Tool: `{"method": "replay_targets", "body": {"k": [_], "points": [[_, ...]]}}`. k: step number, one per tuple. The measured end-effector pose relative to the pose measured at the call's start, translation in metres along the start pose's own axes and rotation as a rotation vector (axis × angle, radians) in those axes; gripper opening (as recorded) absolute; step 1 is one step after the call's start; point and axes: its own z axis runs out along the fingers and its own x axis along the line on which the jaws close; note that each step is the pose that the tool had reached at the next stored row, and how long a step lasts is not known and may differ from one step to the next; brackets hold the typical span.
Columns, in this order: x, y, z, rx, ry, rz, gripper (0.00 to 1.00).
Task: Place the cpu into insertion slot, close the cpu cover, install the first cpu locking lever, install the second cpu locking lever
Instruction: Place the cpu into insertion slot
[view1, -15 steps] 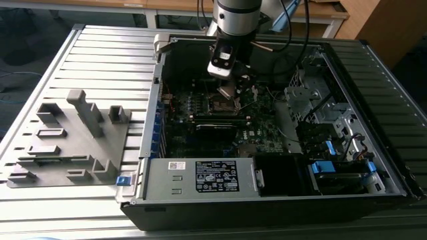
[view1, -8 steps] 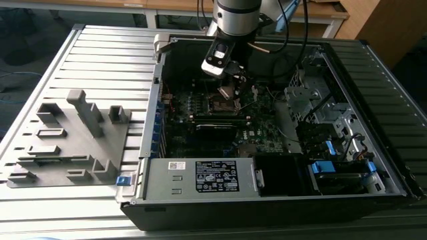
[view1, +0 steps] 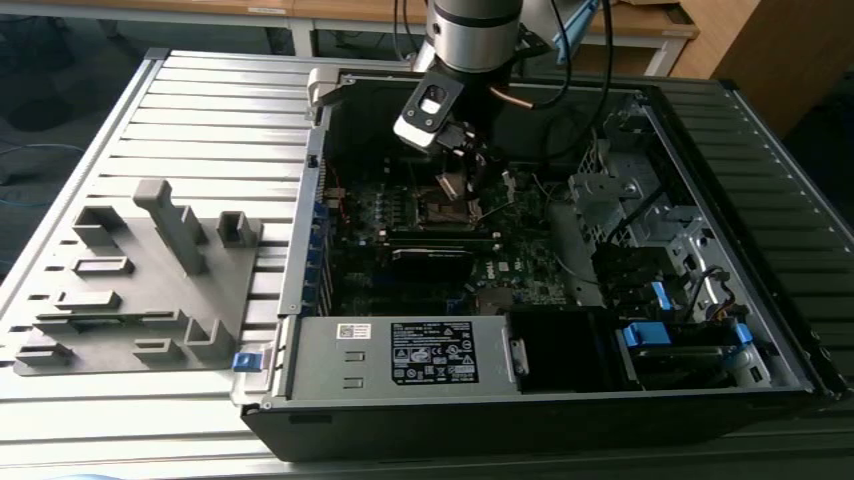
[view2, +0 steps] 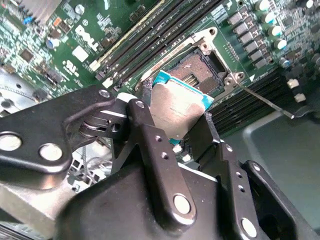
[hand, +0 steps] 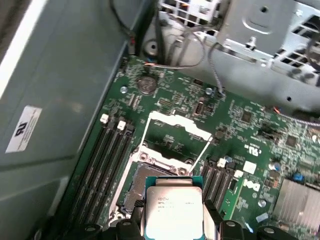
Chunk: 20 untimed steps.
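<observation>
Inside the open computer case (view1: 534, 425) lies the motherboard (hand: 240, 135). The gripper (view2: 177, 120) grips the cpu (view2: 181, 102) by two edges and holds it over the open socket (hand: 156, 162); the cpu cover (hand: 176, 122) stands raised

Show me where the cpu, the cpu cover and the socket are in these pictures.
cpu (hand: 172, 212), first wrist view: middle of its silver metal top.
cpu cover (hand: 167, 118), first wrist view: pale bar of the open frame.
socket (view2: 200, 67), second wrist view: its dark contact field.

Cpu (view2: 177, 107) seemingly just above insertion slot (view2: 200, 67)
</observation>
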Motion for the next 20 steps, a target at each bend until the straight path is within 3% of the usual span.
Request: {"method": "replay_targets", "body": {"k": [7,18,20], "points": [[0.0001,0.0000,0.0001,0.0000,-0.0011,0.012,0.54],[0.0001,-0.0001,0.0015,0.0035,-0.0188,0.210,0.54],[0.0000,-0.0001,0.0016,0.0040,-0.0206,0.231,0.54]]}}
